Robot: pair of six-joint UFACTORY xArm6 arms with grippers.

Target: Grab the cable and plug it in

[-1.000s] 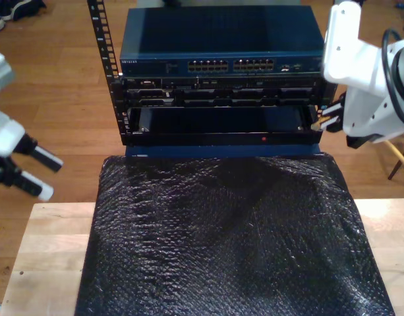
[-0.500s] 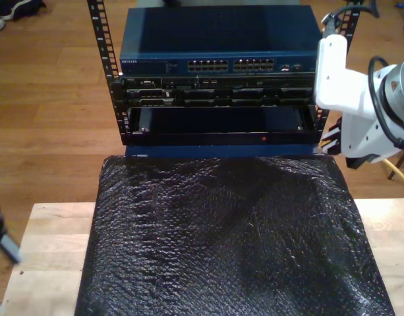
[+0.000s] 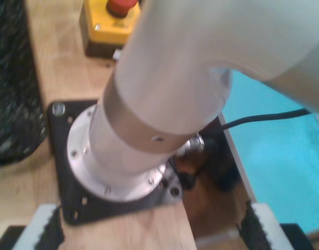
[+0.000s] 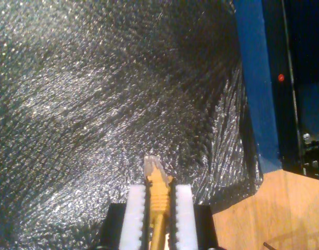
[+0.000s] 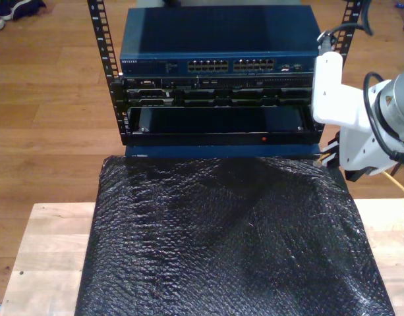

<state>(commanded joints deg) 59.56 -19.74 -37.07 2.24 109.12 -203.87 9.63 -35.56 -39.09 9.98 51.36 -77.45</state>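
My second gripper (image 4: 158, 205) is clamping the cable (image 4: 158, 200) between its two white ribbed fingers (image 4: 136, 213), jaws drawn in narrow around the yellow-orange boot. The clear plug (image 4: 153, 165) is poking out just past the fingertips, its long axis running straight ahead along the fingers. Right now that plug is hanging over the black bubbly mat (image 4: 97, 104), with the blue edge of the rack base (image 4: 255, 78) off to one side and a small red light (image 4: 281, 77) glowing beyond it.

From the exterior view, that arm (image 5: 360, 125) is sitting at the exterior view's right, beside the rack (image 5: 218, 72), and a loop of yellow cord (image 5: 401, 184) is trailing away behind it. The rows of ports on the blue switch (image 5: 231, 65) are sitting higher up and toward the exterior view's left of the plug, so by my reckoning the plug is needing to rise and swing round to face them squarely.

My first gripper (image 3: 154, 229) is standing wide, fingers well apart and holding nothing, looking at a grey arm base (image 3: 149, 120) bolted to a black plate (image 3: 76, 198) on the wooden table (image 3: 60, 62), a yellow stop-button box (image 3: 110, 26) nearby. The second arm is clearly the nearer one.
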